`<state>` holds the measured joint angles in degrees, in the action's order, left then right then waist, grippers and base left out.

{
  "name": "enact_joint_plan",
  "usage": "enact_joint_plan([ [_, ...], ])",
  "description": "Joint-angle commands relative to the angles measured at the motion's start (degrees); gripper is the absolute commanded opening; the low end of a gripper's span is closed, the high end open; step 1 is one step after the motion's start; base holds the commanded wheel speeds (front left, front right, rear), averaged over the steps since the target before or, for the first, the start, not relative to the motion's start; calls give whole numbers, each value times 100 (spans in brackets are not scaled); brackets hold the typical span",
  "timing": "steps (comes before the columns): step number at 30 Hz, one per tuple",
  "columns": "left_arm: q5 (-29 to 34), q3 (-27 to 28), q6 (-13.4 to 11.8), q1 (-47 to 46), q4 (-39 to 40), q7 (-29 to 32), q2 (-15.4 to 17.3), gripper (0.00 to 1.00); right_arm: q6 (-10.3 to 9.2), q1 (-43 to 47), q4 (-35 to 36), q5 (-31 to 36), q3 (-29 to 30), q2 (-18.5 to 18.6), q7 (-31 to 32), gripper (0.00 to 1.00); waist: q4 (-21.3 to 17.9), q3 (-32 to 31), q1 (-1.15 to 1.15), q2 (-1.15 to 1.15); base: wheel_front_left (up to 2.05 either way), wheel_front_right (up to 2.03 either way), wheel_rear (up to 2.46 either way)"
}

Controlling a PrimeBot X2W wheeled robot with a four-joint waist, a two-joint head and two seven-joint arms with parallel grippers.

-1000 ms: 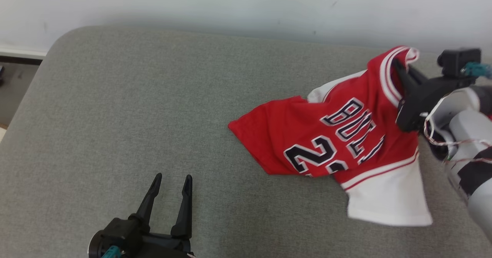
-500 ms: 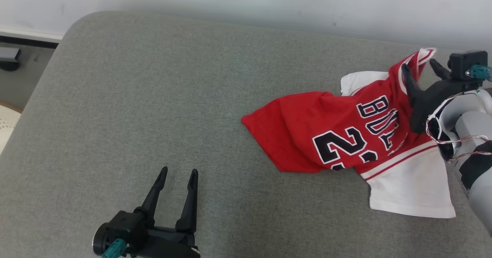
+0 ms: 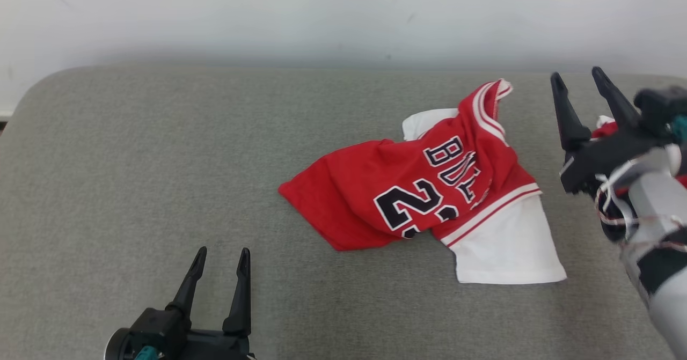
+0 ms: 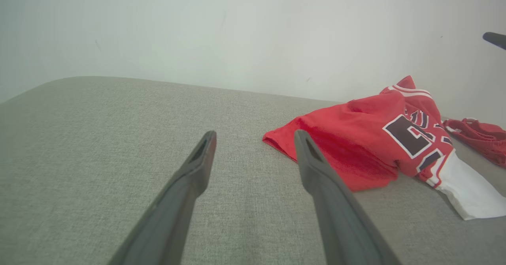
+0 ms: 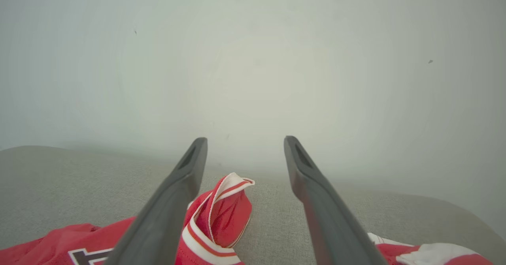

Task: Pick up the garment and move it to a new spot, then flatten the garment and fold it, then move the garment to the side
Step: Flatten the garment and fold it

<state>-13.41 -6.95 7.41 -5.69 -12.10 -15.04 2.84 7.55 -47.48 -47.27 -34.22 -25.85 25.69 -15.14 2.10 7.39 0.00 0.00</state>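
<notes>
While the left gripper (image 3: 222, 252) waits: nothing changes on this side. Its fingers are spread, empty, and low over the near left of the grey cushion (image 3: 134, 161).
Jersey: the red basketball jersey (image 3: 418, 188) is free now and lies right of centre on the cushion. It is rumpled, number side up, with a white panel (image 3: 504, 247) spilling toward the near edge.
Shoulder strap: the striped strap (image 3: 491, 100) pokes upward, and nothing is holding it.
Right gripper: there's the release! A second ago the right gripper (image 3: 576, 74) was clamped on that strap. Now its fingers stand wide apart with nothing between them, clear of the cloth to its left.
Meaning for the task: the move to a new spot looks done. Flattening comes next, and the bunched body and raised strap both need spreading.
Left arm pose: it sits low with fingers pointing up the cushion, and the jersey's red hem is just off its right fingertip.
Right arm pose: it is raised at the far right, fingers aimed at the white wall (image 3: 322, 16). Another red garment (image 4: 478, 138) lies beyond it.
</notes>
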Motion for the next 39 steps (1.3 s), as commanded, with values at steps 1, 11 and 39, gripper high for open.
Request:
enact_joint_plan([
  [1,55,22,5,76,-8,-14,8,100,-14,450,215,153,181,-16,4,100,-224,-134,0,0,0,0,0],
  [11,110,-80,2,122,-21,-14,8,100,-14,3192,2549,1424,2252,-940,0,100,-379,-250,0,0,0,0,0],
  [39,-1105,-1743,2,-2119,-1685,432,1519,100,-14,2734,1417,2025,1891,-1528,121,100,-1008,430,0,0,0,0,0],
])
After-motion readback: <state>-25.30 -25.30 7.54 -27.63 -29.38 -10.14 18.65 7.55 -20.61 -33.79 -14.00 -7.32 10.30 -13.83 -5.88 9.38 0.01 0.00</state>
